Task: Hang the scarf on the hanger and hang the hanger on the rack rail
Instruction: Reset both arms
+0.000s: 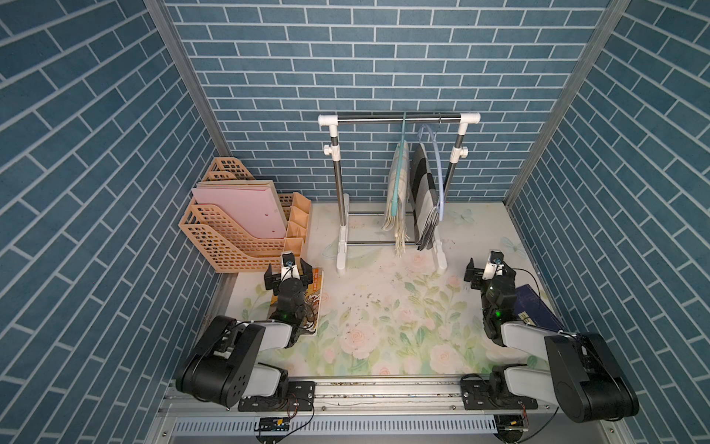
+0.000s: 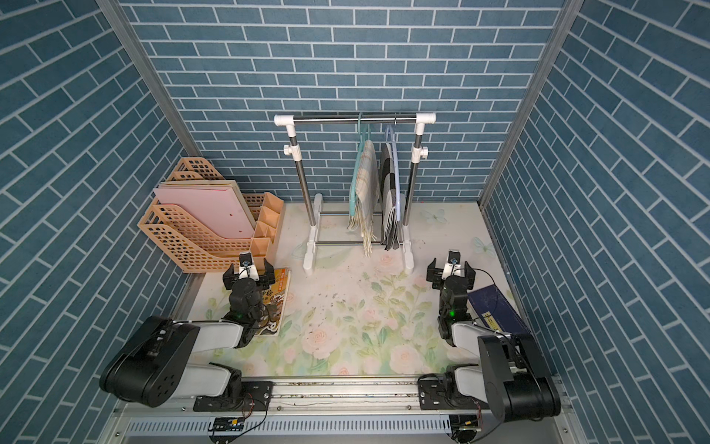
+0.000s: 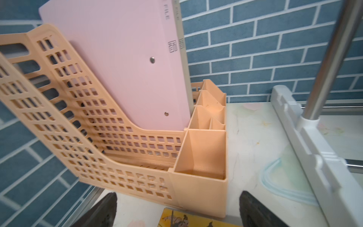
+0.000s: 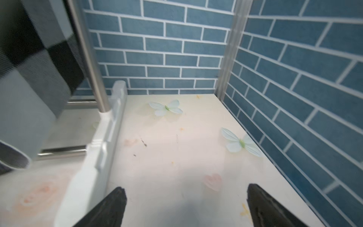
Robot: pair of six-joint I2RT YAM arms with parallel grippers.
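A pale plaid scarf (image 1: 395,192) (image 2: 367,184) is draped over a teal hanger (image 1: 401,161) on the rack's top bar (image 1: 369,120). Beside it, a grey-and-black checked scarf (image 1: 424,192) (image 4: 29,59) hangs on a clear bluish hanger (image 1: 440,153). My left gripper (image 1: 287,275) (image 3: 177,198) is open and holds nothing, low in front of the file organiser. On the other side my right gripper (image 1: 490,273) (image 4: 186,188) is also open with nothing in it, just right of the rack's right foot (image 4: 106,137). Both are well below and in front of the scarves.
A peach file organiser (image 1: 230,238) with pink folders (image 3: 117,68) fills the back left corner. A picture book (image 1: 315,292) lies under my left arm and a dark blue box (image 1: 534,307) beside my right arm. Brick walls close in on three sides.
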